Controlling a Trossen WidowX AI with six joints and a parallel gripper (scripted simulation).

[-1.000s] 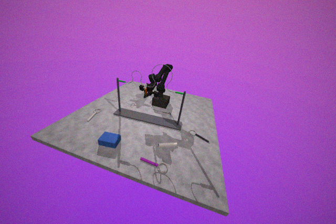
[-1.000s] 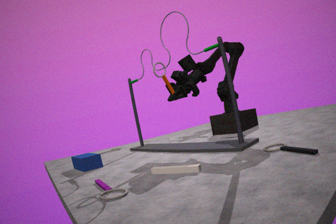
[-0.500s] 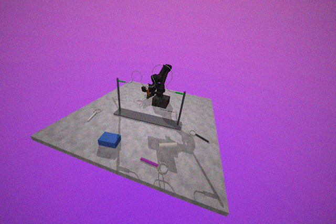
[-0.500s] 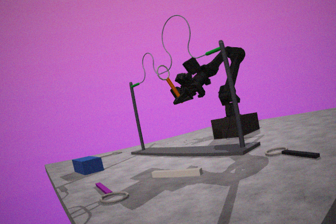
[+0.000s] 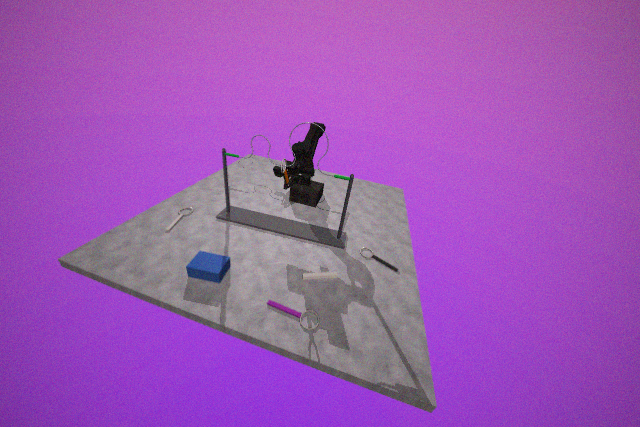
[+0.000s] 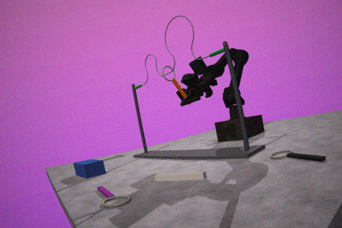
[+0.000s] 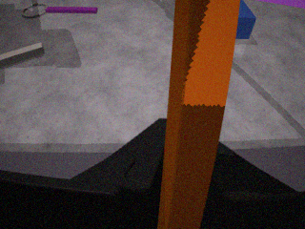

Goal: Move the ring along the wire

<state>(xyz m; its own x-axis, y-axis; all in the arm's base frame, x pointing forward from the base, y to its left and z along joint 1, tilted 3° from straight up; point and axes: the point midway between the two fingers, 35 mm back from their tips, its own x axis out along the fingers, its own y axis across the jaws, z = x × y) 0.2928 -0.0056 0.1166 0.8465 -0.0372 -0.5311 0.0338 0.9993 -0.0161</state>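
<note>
The orange handle is held in my gripper, which is shut on its lower part. The ring is at the handle's upper end. The thin grey wire appears to pass through the ring in its low part between the small hump and the tall loop; whether they touch cannot be told. One green part is beside the taller-looking post, the other green part beside the far post.
The posts stand on a dark base. A blue block, a cream bar, a purple-handled ring, a black-handled ring and a white-handled ring lie on the table.
</note>
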